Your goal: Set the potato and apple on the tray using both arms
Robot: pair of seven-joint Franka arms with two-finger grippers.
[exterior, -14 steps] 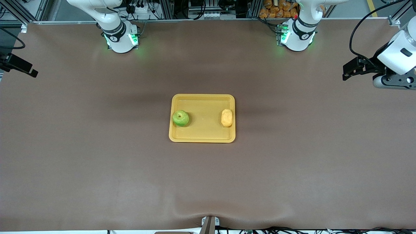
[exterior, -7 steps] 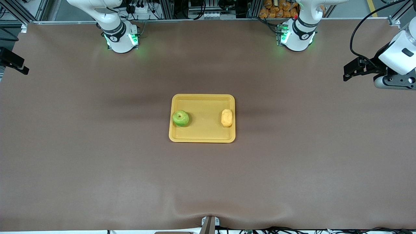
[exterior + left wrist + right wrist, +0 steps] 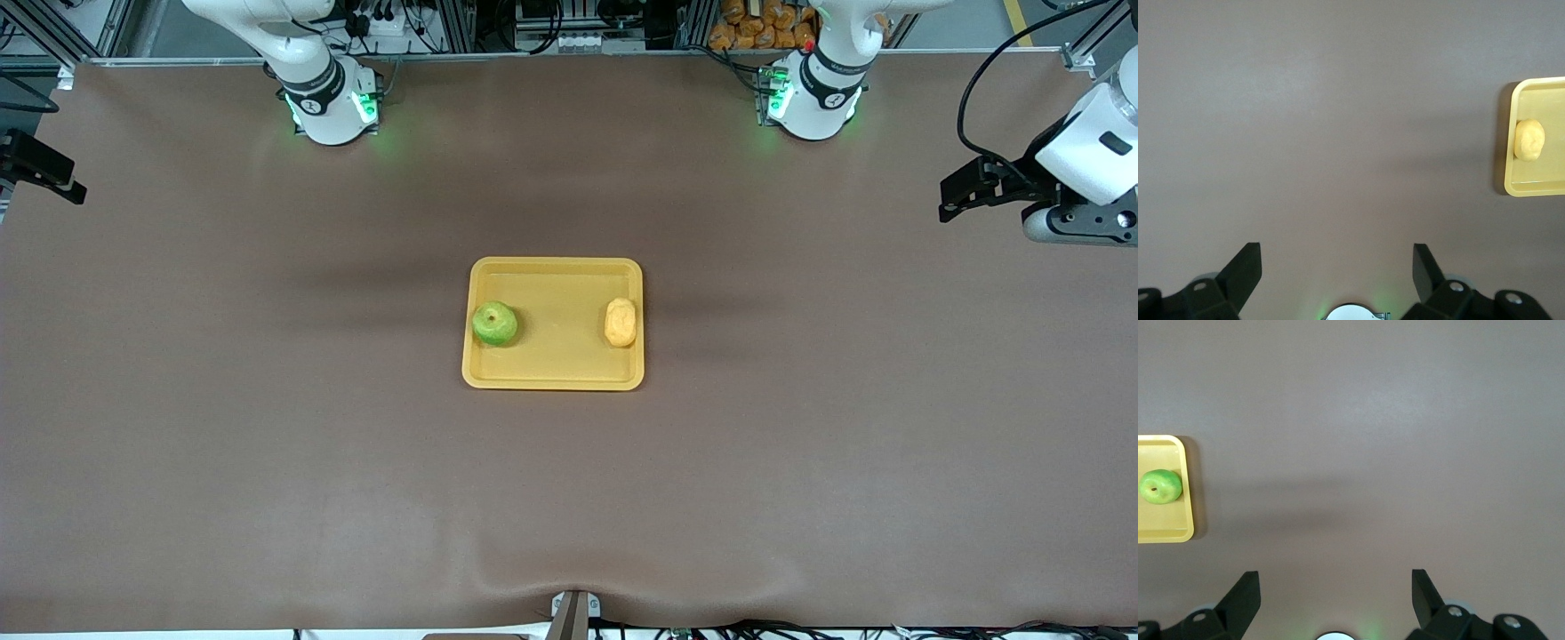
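The yellow-orange tray (image 3: 556, 378) lies in the middle of the table. On it rests the green apple (image 3: 494, 324), at the end toward the right arm, and the potato (image 3: 621, 322) at the end toward the left arm. My left gripper (image 3: 951, 197) hangs open and empty over the table's edge at the left arm's end. My right gripper (image 3: 73, 188) hangs open and empty over the edge at the right arm's end. The left wrist view shows its open gripper (image 3: 1336, 263), the potato (image 3: 1529, 139) and the tray (image 3: 1538, 185). The right wrist view shows its open gripper (image 3: 1335, 585), the apple (image 3: 1160, 486) and the tray (image 3: 1165, 528).
The brown table cover (image 3: 267, 400) spreads wide around the tray, with a low wrinkle (image 3: 569, 569) near the front edge. The two arm bases (image 3: 329, 107) (image 3: 813, 102) stand along the edge farthest from the front camera.
The right gripper has drawn back a little toward its end of the table. The left gripper has not moved. Tray, apple and potato have not moved.
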